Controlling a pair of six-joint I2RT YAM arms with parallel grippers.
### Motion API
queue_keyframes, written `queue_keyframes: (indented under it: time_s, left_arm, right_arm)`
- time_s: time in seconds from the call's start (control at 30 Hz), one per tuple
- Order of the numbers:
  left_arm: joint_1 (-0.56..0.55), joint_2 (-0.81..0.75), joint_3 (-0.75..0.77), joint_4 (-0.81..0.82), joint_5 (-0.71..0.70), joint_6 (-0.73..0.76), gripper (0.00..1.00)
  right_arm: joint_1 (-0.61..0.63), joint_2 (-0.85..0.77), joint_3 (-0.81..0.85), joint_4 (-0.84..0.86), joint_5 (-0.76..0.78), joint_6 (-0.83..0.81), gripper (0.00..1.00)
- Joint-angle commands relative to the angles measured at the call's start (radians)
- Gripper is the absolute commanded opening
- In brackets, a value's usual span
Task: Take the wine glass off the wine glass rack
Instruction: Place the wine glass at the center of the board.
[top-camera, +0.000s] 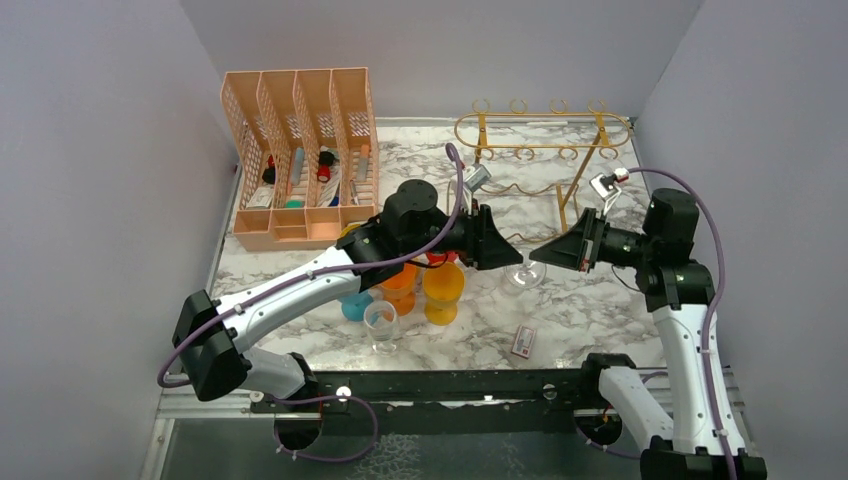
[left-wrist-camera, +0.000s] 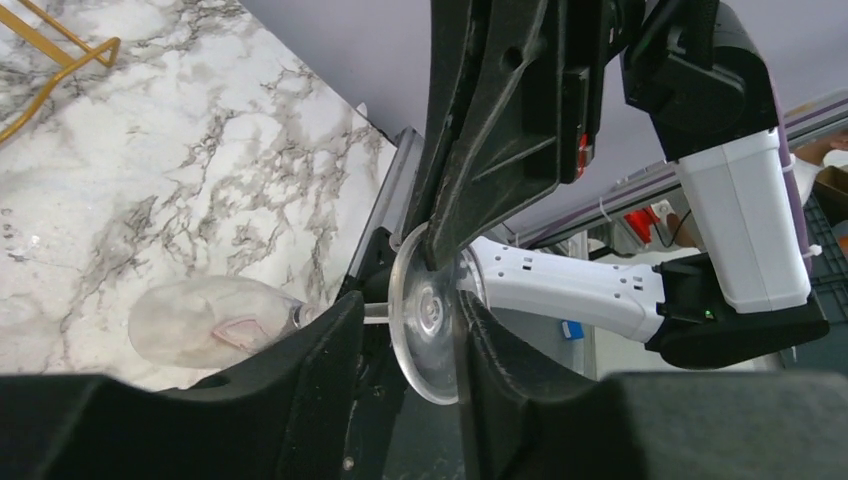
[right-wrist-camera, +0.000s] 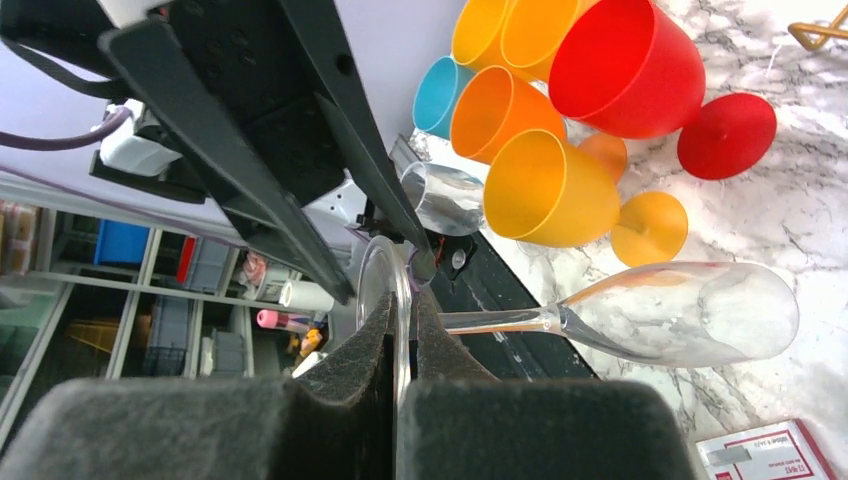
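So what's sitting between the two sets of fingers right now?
The foot of the clear wine glass: the right fingers pinch it, the left fingers straddle it. Both wrist views show it.

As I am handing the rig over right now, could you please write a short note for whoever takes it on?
The right gripper is shut on the foot rim of the wine glass, holding it upside down.
The left gripper is open, its fingers straddling the same foot without clamping it.
The wine glass rack stands at the back of the table, apart from the glass.
Done: the glass is off the rack.
Left: probably to set it down safely and release it.
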Motion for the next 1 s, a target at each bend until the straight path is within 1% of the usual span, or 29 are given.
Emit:
queue_keyframes:
  time_s: [0.0,0.07,0.13,0.27,0.33,0.4,0.47,0.53,0.67,0.77,0.87,0.97]
  left_arm:
    - [-0.019,0.007,-0.037,0.067,0.037,-0.015,0.39]
    - [-0.021,0.001,-0.044,0.070,0.036,-0.013,0.36]
    - [-0.021,-0.005,-0.047,0.070,0.035,-0.007,0.30]
    - [-0.022,-0.012,-0.058,0.063,0.028,-0.004,0.11]
    - [-0.021,-0.016,-0.064,0.063,0.020,-0.005,0.05]
    - [-0.021,-0.021,-0.066,0.061,0.013,-0.002,0.00]
    - [-0.021,-0.027,-0.065,0.053,0.000,0.008,0.00]
    - [-0.022,-0.030,-0.058,0.046,-0.009,0.018,0.00]
    - [-0.021,-0.028,-0.051,0.042,-0.022,0.029,0.00]
    - [-0.022,-0.025,-0.048,0.045,-0.025,0.032,0.00]
    - [-0.022,-0.023,-0.045,0.049,-0.025,0.036,0.00]
    - [-0.024,-0.015,-0.042,0.050,-0.017,0.039,0.00]
  right_arm:
    - [0.042,0.030,0.084,0.018,-0.013,-0.035,0.01]
    - [0.062,0.059,0.112,-0.011,0.010,-0.068,0.01]
    - [0.078,0.082,0.135,-0.039,0.040,-0.097,0.01]
    - [0.099,0.108,0.145,-0.043,0.045,-0.113,0.01]
    - [0.106,0.107,0.134,-0.041,0.049,-0.119,0.01]
    - [0.107,0.096,0.117,-0.044,0.061,-0.123,0.01]
    - [0.107,0.079,0.098,-0.047,0.071,-0.125,0.03]
    - [0.107,0.060,0.081,-0.063,0.084,-0.131,0.11]
    - [0.107,0.022,0.048,-0.114,0.135,-0.148,0.32]
    - [0.107,-0.016,0.007,-0.154,0.178,-0.148,0.43]
    - [0.107,-0.059,-0.041,-0.173,0.175,-0.138,0.52]
    - [0.107,-0.110,-0.100,-0.116,0.132,-0.083,0.55]
